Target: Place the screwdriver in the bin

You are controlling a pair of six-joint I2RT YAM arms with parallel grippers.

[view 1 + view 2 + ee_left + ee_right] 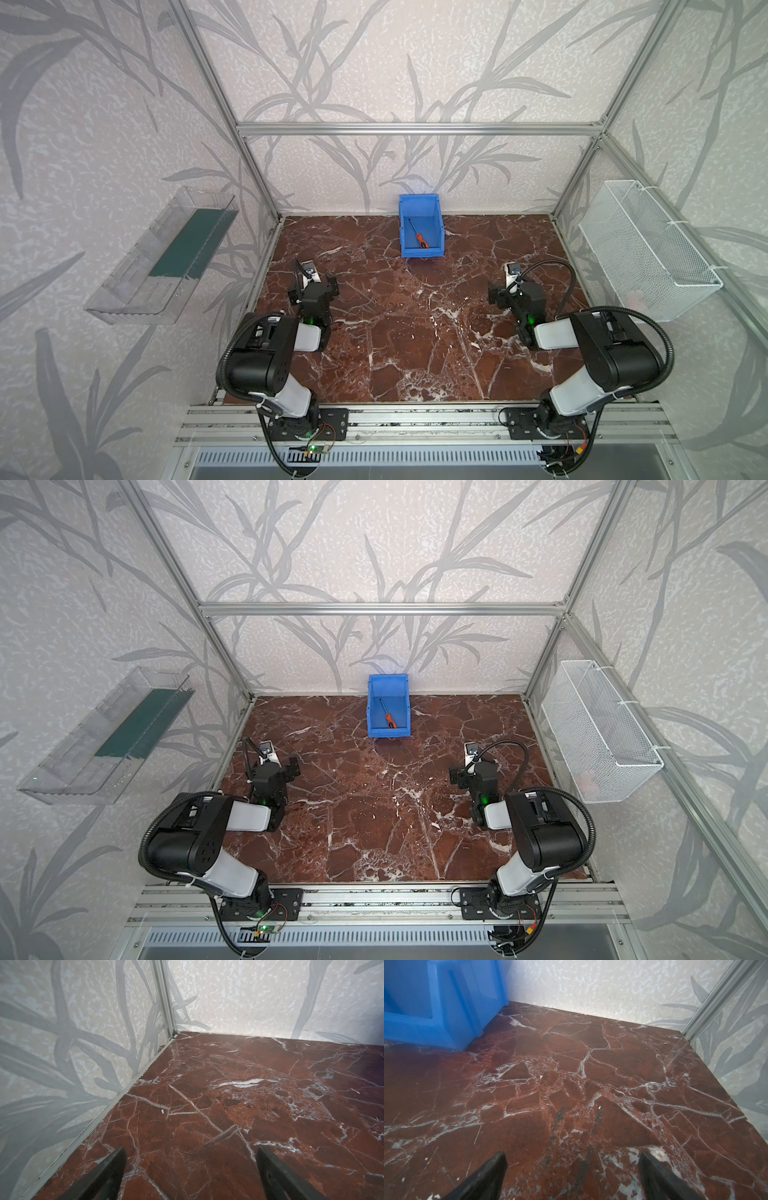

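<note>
In both top views the screwdriver (417,234) (387,717) lies inside the bin (420,252) (389,733), flat on its floor. Its long axis runs on a slant: the thin shaft points toward the tall back wall and the orange handle with its black cap sits close to the low front lip. The bin stands at the back middle of the red marbled worktop (395,340), against the wall. The left fingers (331,285) and the right fingers (494,296) hover over the worktop on either side, well apart from the bin and nearer the front. The bin lies ahead of both and inward; the right fingers look a little nearer to it.

In the left wrist view the left fingers (112,1172) stand spread wide with nothing between them, only bare worktop and the corner of the enclosure ahead. Neither bin nor screwdriver shows here.

In the right wrist view the right fingers (488,1176) are likewise spread and empty. A corner of the bin (446,1012) shows ahead and off to one side; its inside is hidden, so the screwdriver cannot be seen from here.

Judging by how things lie, the task looks done and no further grasp seems called for.
</note>
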